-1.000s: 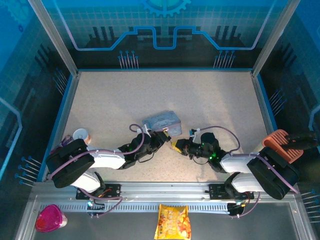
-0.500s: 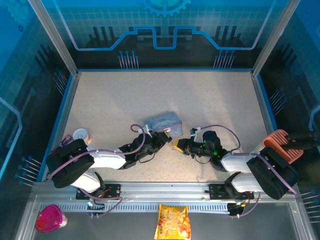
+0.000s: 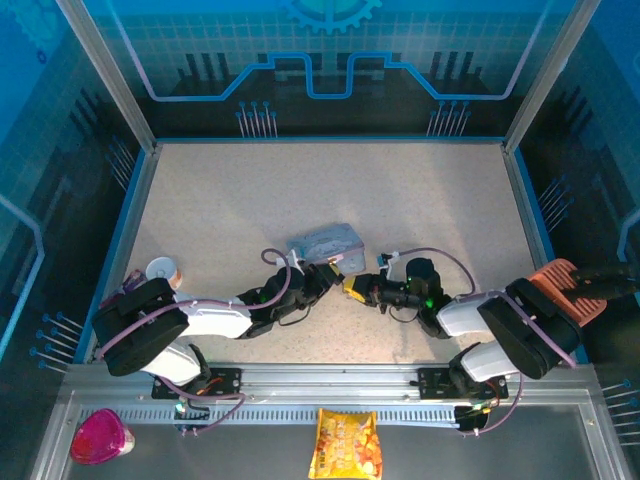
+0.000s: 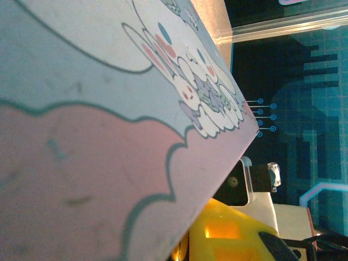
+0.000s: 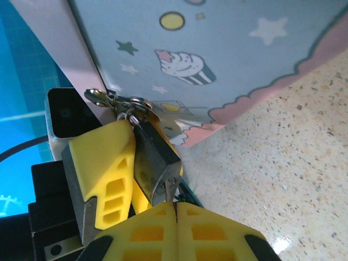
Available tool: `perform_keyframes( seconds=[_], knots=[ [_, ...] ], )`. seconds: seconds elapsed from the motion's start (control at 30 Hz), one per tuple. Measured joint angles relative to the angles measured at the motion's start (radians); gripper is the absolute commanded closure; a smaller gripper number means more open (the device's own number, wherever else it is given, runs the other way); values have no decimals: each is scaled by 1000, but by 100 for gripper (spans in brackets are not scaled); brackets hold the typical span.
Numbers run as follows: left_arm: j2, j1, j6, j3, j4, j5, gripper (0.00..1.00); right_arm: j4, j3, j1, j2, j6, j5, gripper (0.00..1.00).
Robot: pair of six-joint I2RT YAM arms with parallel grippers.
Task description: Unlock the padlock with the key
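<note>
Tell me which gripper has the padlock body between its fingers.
The left gripper: its yellow fingers flank the dark padlock hanging at the tin. The right gripper instead meets the padlock's base, shut on a thin key.

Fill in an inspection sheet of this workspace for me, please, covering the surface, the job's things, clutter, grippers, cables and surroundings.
Surface: speckled beige tabletop, no spills seen.
Job's things: dark padlock hangs by its shackle from the latch of the pastel tin box; key shows as a metal sliver at the padlock's bottom.
Clutter: white cup at the left edge; pink container and yellow snack bag on the near rail; orange object at the right.
Grippers: left gripper clamps the padlock; right gripper is shut on the key.
Cables: purple cables loop over both arms.
Surroundings: aluminium frame, blue printed walls.
</note>
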Motion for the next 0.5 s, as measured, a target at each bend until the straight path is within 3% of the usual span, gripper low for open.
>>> perform_keyframes(
  seconds=[0.27, 0.5],
  knots=[
    [0, -31, 0, 0, -19, 16, 100, 61, -9, -21, 54, 25, 51, 100],
    [-32, -54, -3, 0, -32, 48, 100, -31, -7, -26, -15, -2, 104, 100]
  ],
)
